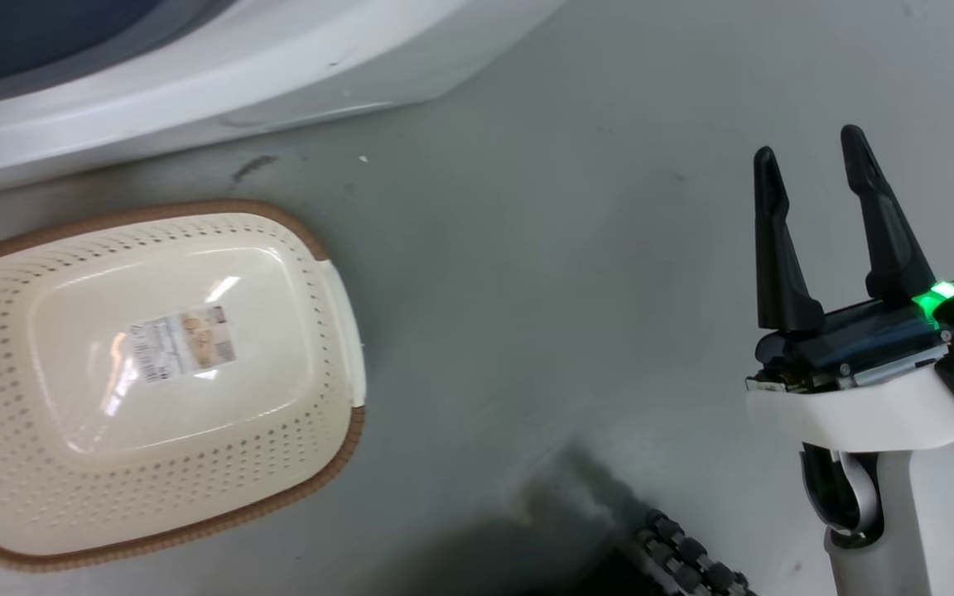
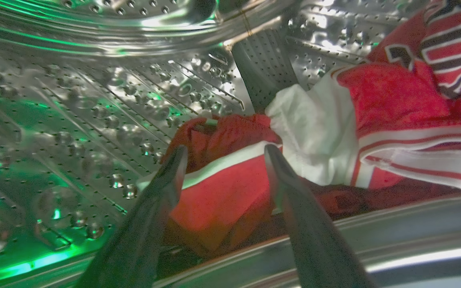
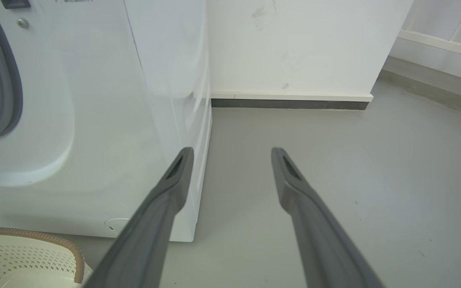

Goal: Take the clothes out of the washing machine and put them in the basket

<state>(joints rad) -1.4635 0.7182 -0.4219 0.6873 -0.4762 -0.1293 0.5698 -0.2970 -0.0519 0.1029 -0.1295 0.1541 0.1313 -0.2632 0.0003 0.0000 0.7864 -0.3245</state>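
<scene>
Basket (image 1: 311,397) on the floor (image 1: 568,290) just before the washing machine (image 1: 195,74), right gripper (image 1: 808,141) over the floor well apart to its right, clothes (image 2: 374,112) inside the drum (image 2: 94,120), left gripper (image 2: 224,152) in the drum too, just before the clothes

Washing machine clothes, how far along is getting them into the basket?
Early. Done: the left gripper is inside the drum. In hand: its open fingers frame a red fold of the clothes, nothing gripped yet. Left: grasp, lift out, drop into the basket, which sits empty on the floor. The right gripper is open, holding nothing.
</scene>
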